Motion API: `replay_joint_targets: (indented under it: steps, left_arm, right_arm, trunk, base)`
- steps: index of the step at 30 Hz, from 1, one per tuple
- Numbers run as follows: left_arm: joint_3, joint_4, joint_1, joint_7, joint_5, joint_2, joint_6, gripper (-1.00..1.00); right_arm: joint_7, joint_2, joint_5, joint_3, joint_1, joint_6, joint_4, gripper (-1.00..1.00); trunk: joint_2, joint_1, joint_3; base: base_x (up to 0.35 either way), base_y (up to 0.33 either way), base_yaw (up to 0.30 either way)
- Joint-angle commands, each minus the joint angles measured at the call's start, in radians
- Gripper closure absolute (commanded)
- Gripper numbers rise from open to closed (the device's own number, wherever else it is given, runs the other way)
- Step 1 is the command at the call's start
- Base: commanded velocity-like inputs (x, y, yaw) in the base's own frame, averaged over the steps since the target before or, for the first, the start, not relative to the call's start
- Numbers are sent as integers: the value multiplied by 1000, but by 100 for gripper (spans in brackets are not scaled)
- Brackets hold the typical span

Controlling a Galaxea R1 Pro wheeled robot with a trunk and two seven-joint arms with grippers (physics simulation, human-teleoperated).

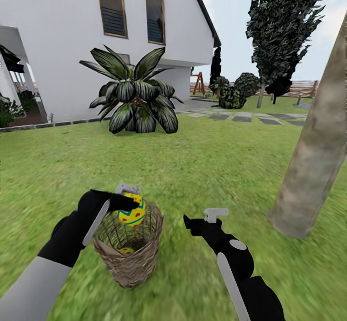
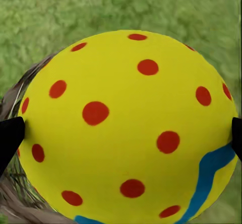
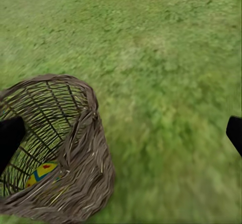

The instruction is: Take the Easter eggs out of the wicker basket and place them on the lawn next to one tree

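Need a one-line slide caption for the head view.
Left hand lifts an Easter egg above the wicker basket; right hand open beside it, tree nearby.

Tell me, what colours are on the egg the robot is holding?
The egg is yellow with red dots and a blue wavy stripe, best seen from the left wrist camera.

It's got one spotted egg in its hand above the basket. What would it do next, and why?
Probably carry the egg in the left gripper sideways toward the bare tree trunk and lower it onto the lawn; it hangs above the basket, where another egg waits.

Lawn [image 1: 207,167] w/ basket [image 1: 129,258], tree [image 1: 315,157].
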State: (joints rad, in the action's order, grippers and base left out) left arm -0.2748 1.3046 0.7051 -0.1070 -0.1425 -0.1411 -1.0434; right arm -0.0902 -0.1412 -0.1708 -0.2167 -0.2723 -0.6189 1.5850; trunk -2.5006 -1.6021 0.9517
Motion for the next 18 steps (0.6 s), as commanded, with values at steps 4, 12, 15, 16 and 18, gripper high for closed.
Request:
replay_joint_targets:
  steps: [4,12,15,16,18]
  left_arm:
    - [-1,101,-38,5,-4,-1,-4,100]
    - [15,238,-108,6,-6,-1,-4,100]
    - [17,256,-116,6,-6,-1,-4,100]
    - [18,260,-117,6,-6,-1,-4,100]
    - [40,266,-121,6,-6,-2,-4,100]
  right_arm:
    - [-9,0,-10,-1,-1,-4,1,-100]
    - [-7,1,-11,-1,-1,-4,1,-100]
    - [-7,0,-12,-6,-1,-4,1,-100]
    - [-7,0,-12,-7,-1,-4,1,-100]
    - [-6,0,-12,-5,-1,-4,1,-100]
  trunk:
    - [1,2,-15]
    - [57,33,-40]
    - [78,44,-49]
    - [85,48,-53]
    - [99,56,-61]
  base:
    - [-79,0,0]
    - [-19,0,0]
    - [-1,0,-4]
    - [0,0,-66]
    - [0,0,-151]
